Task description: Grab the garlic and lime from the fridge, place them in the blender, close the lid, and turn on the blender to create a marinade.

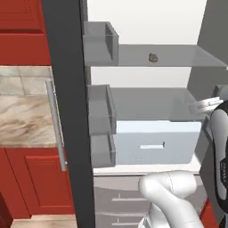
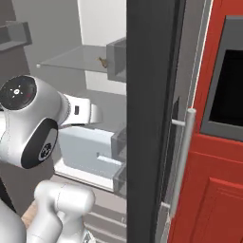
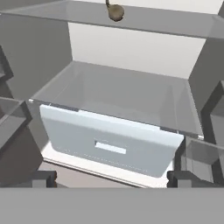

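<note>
The fridge (image 1: 67, 111) stands open, its dark door edge (image 2: 147, 118) upright in the right base view. A small brownish garlic (image 1: 152, 57) lies on the upper glass shelf, also seen as the garlic (image 2: 102, 60) and the garlic (image 3: 115, 12). My gripper (image 3: 113, 179) is open with nothing between its fingers. It points into the fridge at the level of the middle shelf, well below the garlic and above the pale bluish drawer (image 3: 109, 140). The lime, the blender and the lid are out of view.
Grey door bins (image 1: 100, 42) line the left door beside the shelves. The drawer (image 1: 156, 144) is closed. Red cabinets (image 1: 26, 26) and a marble counter (image 1: 24, 120) lie left of the fridge. A red cabinet with a dark window (image 2: 228, 85) stands to its right.
</note>
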{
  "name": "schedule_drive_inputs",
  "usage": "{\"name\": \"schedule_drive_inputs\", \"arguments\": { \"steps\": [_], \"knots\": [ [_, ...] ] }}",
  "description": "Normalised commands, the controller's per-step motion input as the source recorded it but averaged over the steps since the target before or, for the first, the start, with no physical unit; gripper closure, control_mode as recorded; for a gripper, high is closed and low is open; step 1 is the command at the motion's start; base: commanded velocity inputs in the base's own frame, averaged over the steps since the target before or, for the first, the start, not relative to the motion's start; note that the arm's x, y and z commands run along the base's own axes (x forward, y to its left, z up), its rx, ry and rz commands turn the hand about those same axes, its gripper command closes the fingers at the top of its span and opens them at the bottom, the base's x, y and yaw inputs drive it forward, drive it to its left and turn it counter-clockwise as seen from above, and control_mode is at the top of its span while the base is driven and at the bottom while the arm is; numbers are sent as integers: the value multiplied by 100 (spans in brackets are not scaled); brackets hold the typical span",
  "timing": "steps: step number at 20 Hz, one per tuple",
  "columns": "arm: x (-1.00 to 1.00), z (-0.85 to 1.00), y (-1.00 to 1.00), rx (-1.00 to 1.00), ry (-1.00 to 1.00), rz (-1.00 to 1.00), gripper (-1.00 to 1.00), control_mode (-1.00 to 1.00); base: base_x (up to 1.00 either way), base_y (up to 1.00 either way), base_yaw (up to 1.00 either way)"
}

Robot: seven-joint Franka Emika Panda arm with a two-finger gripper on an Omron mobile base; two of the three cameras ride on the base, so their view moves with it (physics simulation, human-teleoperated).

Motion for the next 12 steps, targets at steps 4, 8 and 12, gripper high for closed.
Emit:
{"name": "schedule_drive_inputs", "arguments": {
  "steps": [4,8,12],
  "knots": [
    [0,0,0,0,0,0,-100,100,64,60,-62],
    [0,0,0,0,0,0,-100,100,67,57,-37],
    [0,0,0,0,0,0,-100,100,46,11,-8]
  ]
}}
